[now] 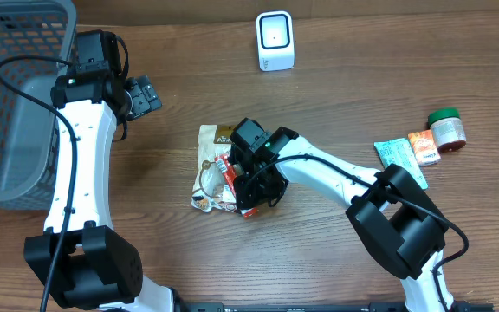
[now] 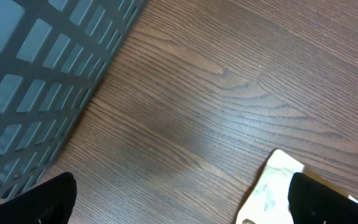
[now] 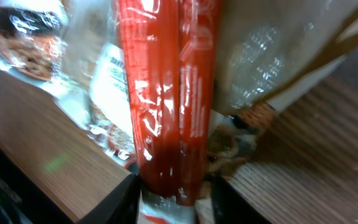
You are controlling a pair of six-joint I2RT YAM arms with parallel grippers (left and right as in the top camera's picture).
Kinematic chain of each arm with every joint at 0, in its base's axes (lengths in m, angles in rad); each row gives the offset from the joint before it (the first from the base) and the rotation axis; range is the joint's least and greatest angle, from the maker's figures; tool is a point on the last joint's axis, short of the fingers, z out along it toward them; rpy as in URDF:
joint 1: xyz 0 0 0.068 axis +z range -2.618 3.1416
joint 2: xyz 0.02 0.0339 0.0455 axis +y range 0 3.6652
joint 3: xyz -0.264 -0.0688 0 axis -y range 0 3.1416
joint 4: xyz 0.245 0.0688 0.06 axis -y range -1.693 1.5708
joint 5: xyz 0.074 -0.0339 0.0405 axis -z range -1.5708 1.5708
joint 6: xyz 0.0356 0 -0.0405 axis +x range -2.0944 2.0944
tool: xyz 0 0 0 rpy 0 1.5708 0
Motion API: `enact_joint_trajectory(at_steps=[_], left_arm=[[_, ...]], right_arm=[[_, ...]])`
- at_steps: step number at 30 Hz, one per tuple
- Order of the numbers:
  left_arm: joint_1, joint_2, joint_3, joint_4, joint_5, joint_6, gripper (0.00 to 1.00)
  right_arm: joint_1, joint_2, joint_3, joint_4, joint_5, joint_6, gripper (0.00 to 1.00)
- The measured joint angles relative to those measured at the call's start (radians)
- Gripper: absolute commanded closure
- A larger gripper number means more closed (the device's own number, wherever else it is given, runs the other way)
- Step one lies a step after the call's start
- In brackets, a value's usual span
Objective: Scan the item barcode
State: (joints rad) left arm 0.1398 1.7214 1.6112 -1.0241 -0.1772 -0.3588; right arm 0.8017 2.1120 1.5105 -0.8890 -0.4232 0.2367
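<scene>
A red packet [image 3: 166, 93] sits near the middle of the wooden table [image 1: 362, 69], and my right claw [image 3: 173, 198] is still closing on it. In the right wrist view its two dark fingers [image 3: 114, 202] are closing around the packet's narrow end from either side. I cannot tell whether the packet is lifted or resting on the bag.

Crowded against the packet is a single beige snack bag with a clear window. It lies under and beside the claw, and the arm hides part of it from above.

The white scanner [image 1: 275, 41] stands upright at the far edge of the table, well apart from the bag, with bare wood between them.

To the right, well apart from the bag, lie a teal packet [image 1: 397, 156] and an orange packet [image 1: 423, 147], just beside a small jar with a green lid [image 1: 447, 128].

My left claw [image 1: 152, 94] hangs with its jaws spread wide, holding nothing, near the grey mesh basket [image 1: 7, 104] on the left side.
</scene>
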Motion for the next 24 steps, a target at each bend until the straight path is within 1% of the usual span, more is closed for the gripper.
enact_joint_trajectory(at_steps=[4,5,10,13,21,24], left_arm=[[0.000,0.000,0.000,0.000,0.000,0.000,0.00],[0.000,0.000,0.000,0.000,0.000,0.000,0.00],[0.000,0.000,0.000,0.000,0.000,0.000,0.00],[0.000,0.000,0.000,0.000,0.000,0.000,0.00],[0.000,0.000,0.000,0.000,0.000,0.000,0.00],[0.000,0.000,0.000,0.000,0.000,0.000,0.00]], right_arm=[[0.004,0.000,-0.015,0.010,-0.001,0.010,0.94],[0.004,0.000,-0.015,0.016,-0.002,0.007,0.96],[0.003,0.000,-0.015,0.013,-0.007,0.017,0.96],[0.002,-0.002,-0.014,0.006,-0.007,-0.014,0.96],[-0.002,-0.104,-0.014,0.006,-0.007,-0.219,0.96],[-0.003,-0.131,-0.010,0.007,-0.008,-0.273,0.96]])
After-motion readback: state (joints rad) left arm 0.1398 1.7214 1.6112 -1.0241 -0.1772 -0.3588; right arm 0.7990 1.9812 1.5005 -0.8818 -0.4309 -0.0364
